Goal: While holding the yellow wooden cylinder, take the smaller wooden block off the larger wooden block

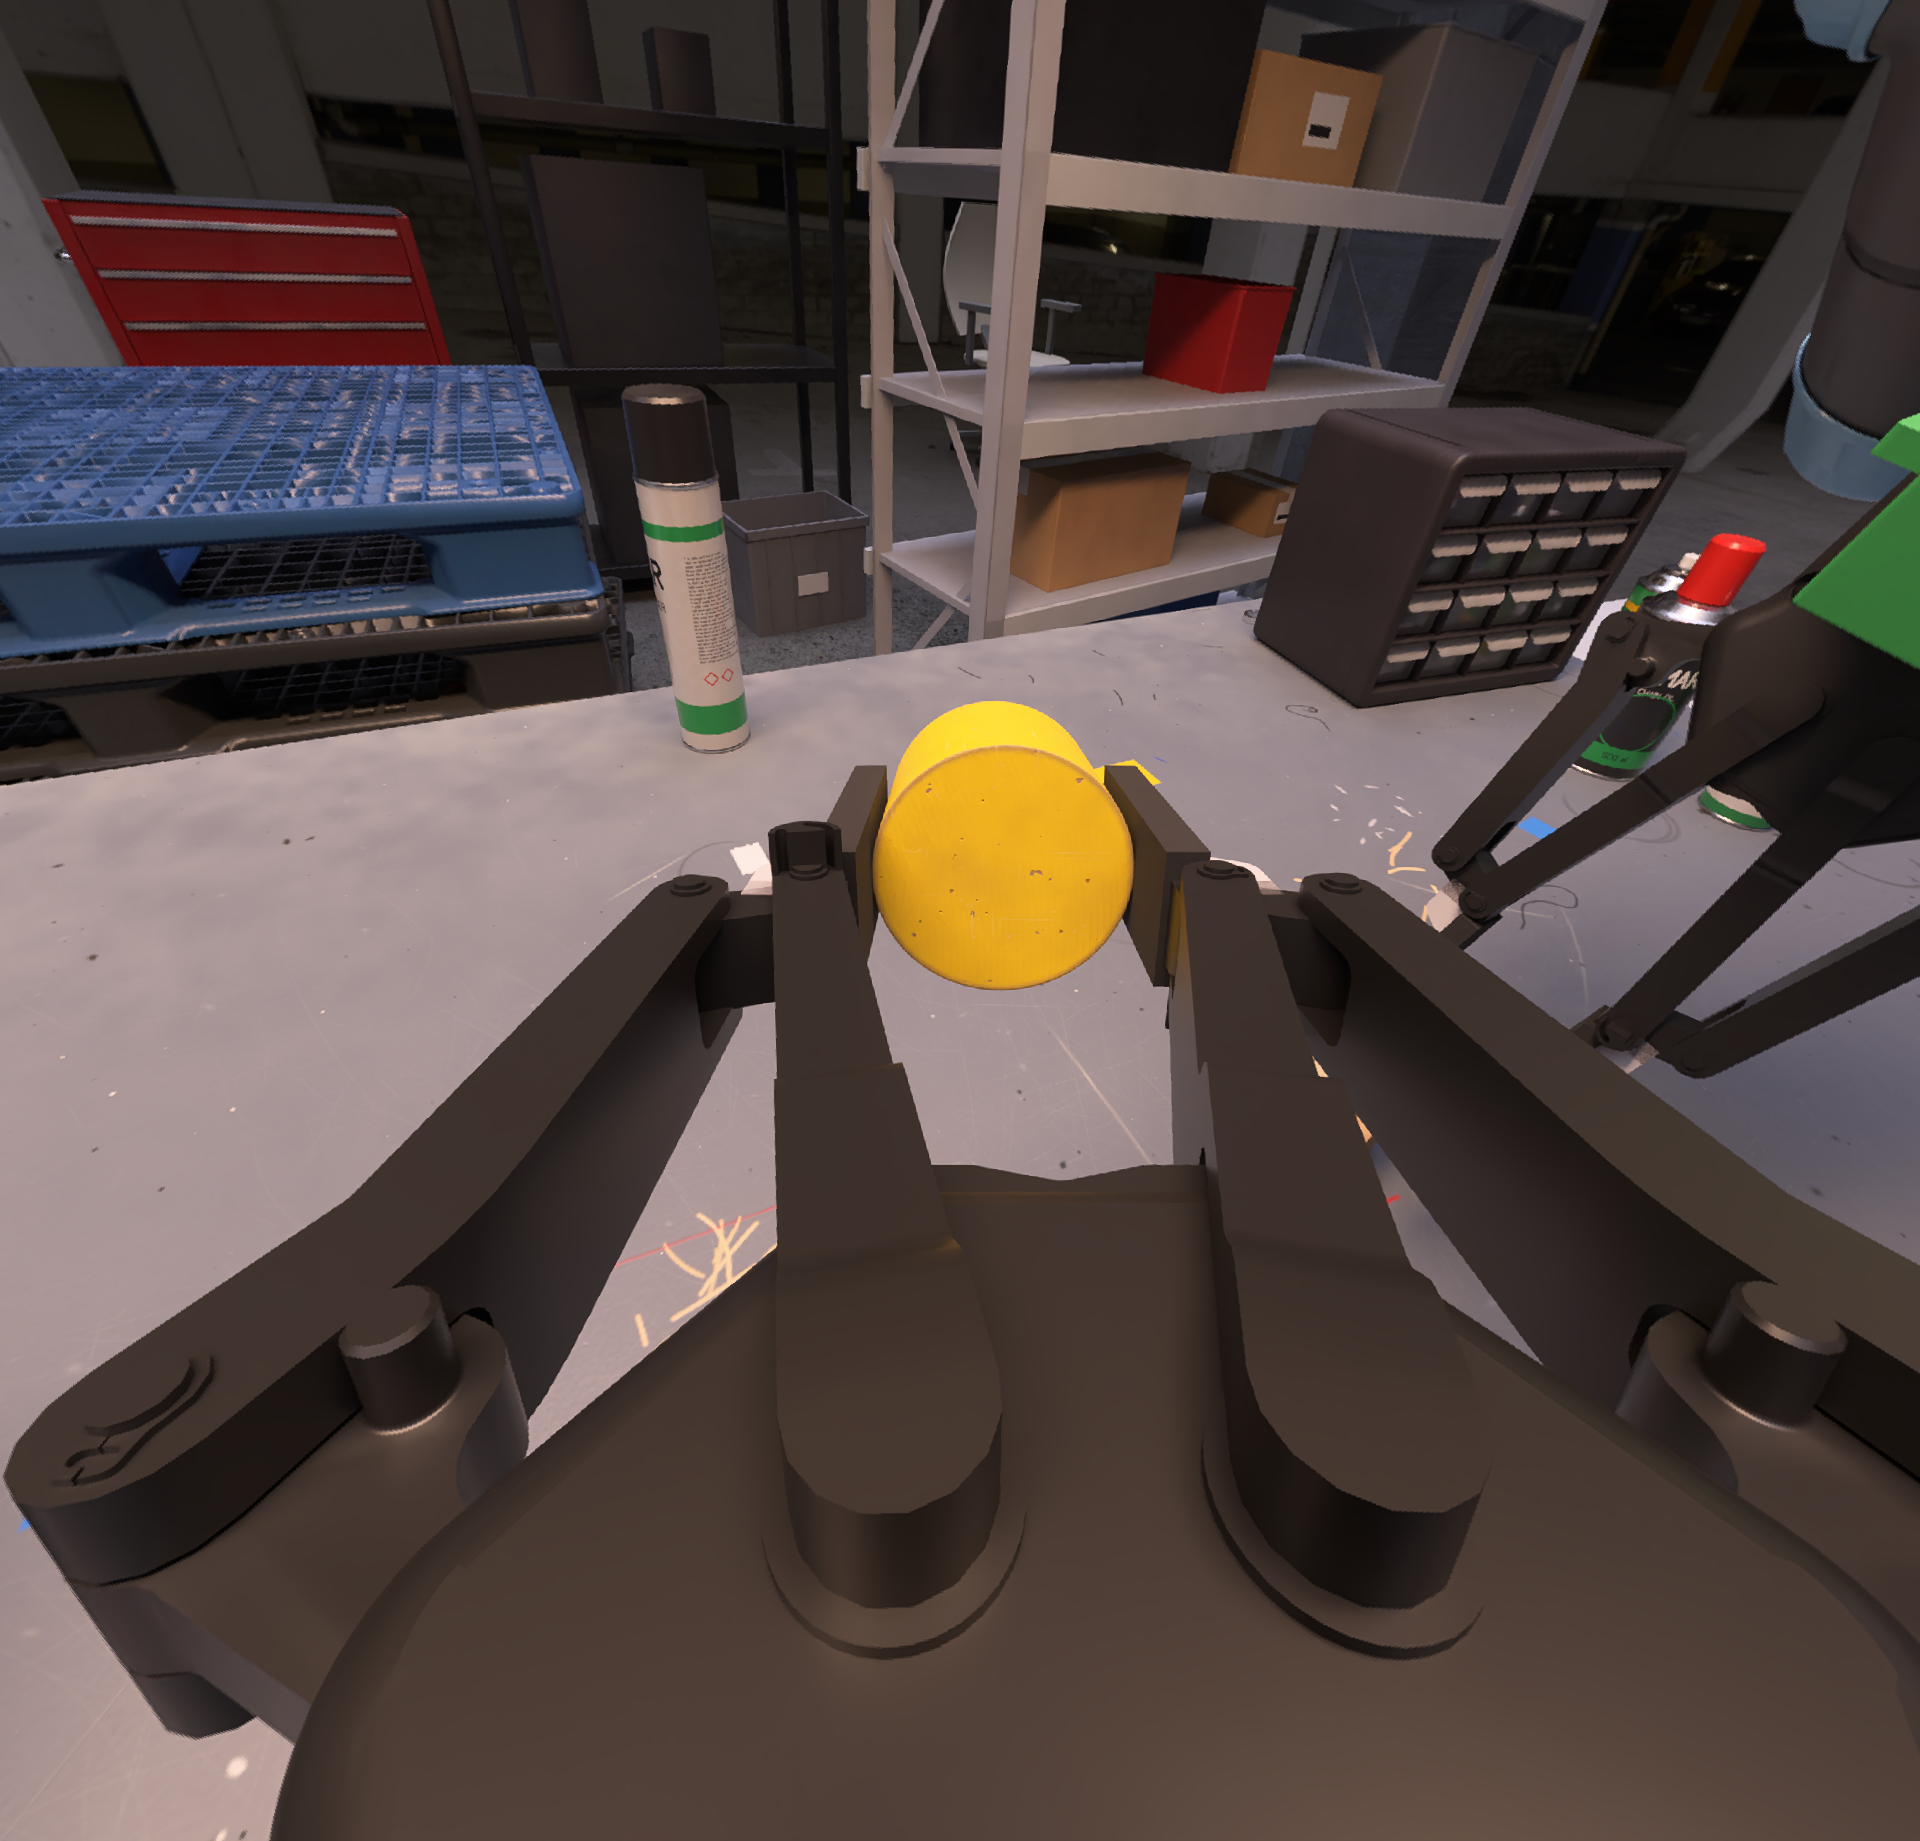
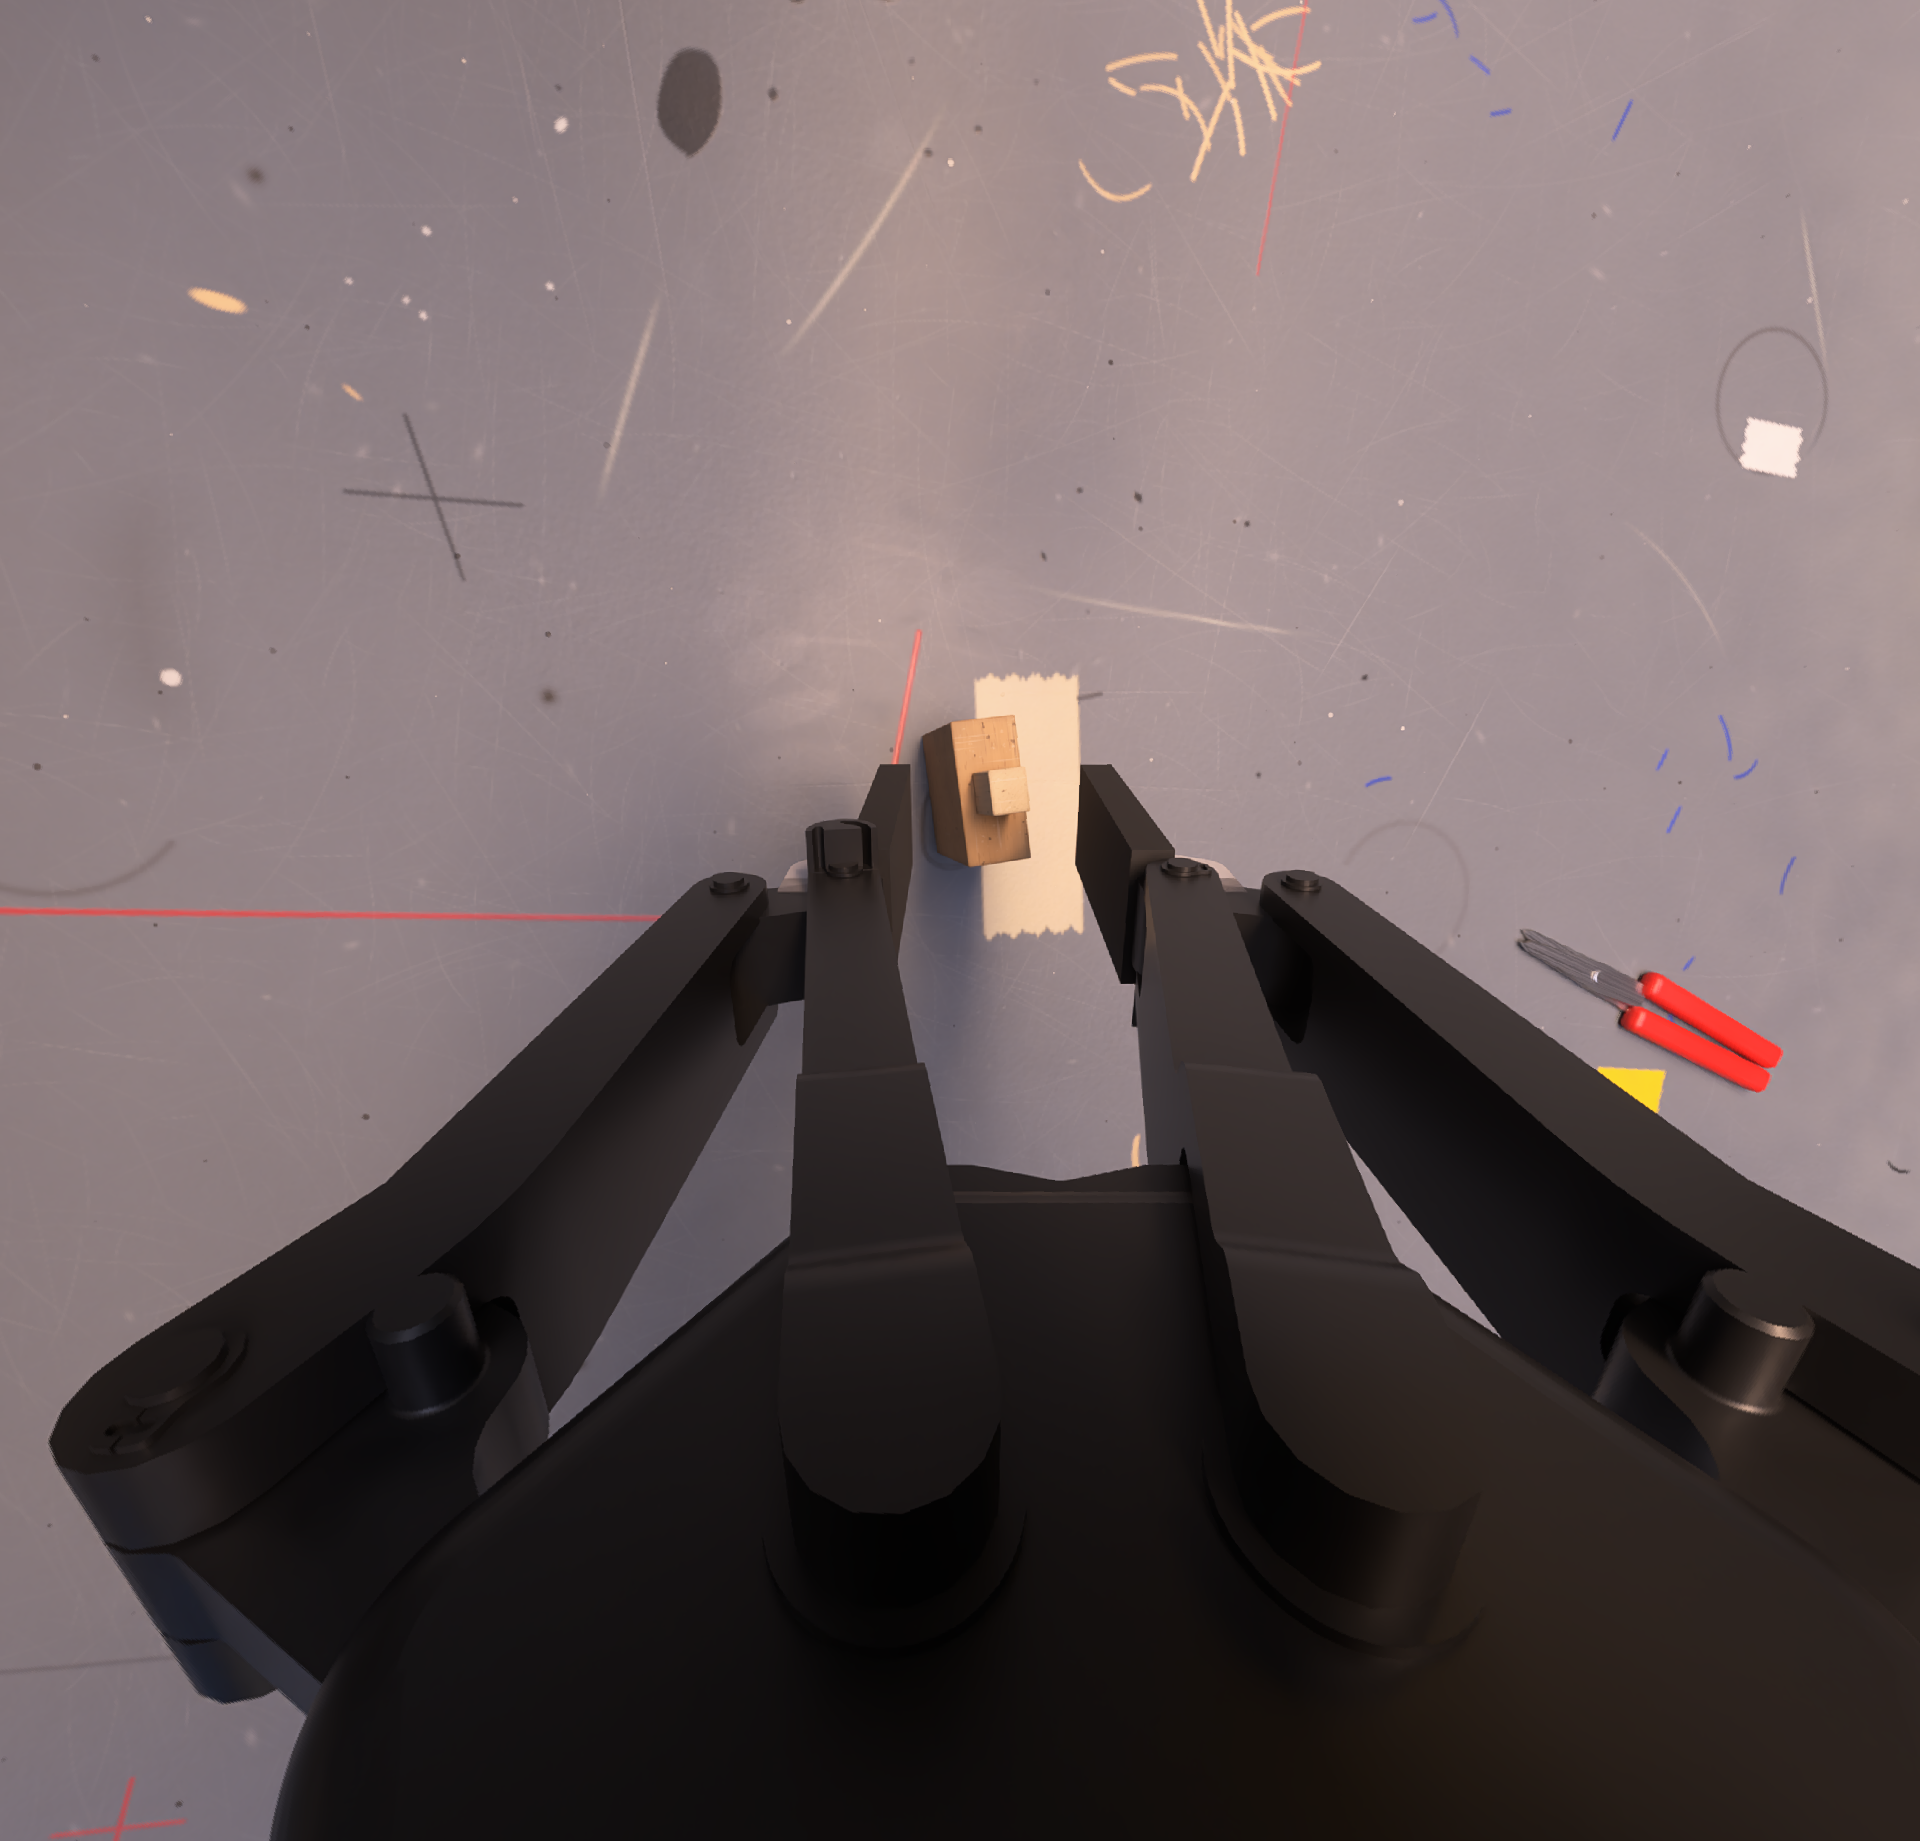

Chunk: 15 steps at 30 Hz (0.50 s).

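Scuffed grey table [image 2: 520, 648], stacked wooden blocks [image 2: 977, 794]

Beyond the grey, scratched bench [image 1: 312, 960] stands a pale metal shelving unit [image 1: 1039, 409] holding cardboard boxes; left of it sit blue pallets [image 1: 281, 461] and a red tool chest [image 1: 249, 274], dimly lit.

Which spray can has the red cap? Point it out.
The spray can at the table's right edge, behind the right gripper. The tall white one with green bands has a dark cap.
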{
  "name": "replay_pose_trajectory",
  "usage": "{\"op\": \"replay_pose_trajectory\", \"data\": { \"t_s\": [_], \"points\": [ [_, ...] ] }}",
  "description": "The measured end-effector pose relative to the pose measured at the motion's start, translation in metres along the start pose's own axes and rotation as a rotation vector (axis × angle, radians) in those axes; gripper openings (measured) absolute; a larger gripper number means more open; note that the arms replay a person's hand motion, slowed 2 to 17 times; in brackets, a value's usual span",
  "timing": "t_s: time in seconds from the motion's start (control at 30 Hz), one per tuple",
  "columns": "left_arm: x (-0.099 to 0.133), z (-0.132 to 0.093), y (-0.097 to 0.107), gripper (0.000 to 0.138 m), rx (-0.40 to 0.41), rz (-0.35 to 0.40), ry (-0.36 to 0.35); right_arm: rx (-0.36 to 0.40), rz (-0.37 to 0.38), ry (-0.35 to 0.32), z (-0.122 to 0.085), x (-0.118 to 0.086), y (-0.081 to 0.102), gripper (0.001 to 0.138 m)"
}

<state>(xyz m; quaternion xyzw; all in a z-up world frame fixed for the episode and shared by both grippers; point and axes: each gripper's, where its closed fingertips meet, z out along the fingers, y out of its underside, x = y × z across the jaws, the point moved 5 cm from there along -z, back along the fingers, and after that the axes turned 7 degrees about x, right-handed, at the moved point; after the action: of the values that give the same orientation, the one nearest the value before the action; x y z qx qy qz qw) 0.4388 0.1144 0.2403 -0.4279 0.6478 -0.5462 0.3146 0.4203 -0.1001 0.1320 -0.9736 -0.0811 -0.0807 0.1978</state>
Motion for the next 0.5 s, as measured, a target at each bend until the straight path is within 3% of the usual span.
{"op": "replay_pose_trajectory", "data": {
  "t_s": [0.5],
  "points": [
    [-0.0002, -0.0002, 0.0000, 0.055, 0.003, -0.001, 0.000, -0.023, -0.019, 0.033, 0.0028, 0.0007, 0.0024, 0.036]
  ]
}}
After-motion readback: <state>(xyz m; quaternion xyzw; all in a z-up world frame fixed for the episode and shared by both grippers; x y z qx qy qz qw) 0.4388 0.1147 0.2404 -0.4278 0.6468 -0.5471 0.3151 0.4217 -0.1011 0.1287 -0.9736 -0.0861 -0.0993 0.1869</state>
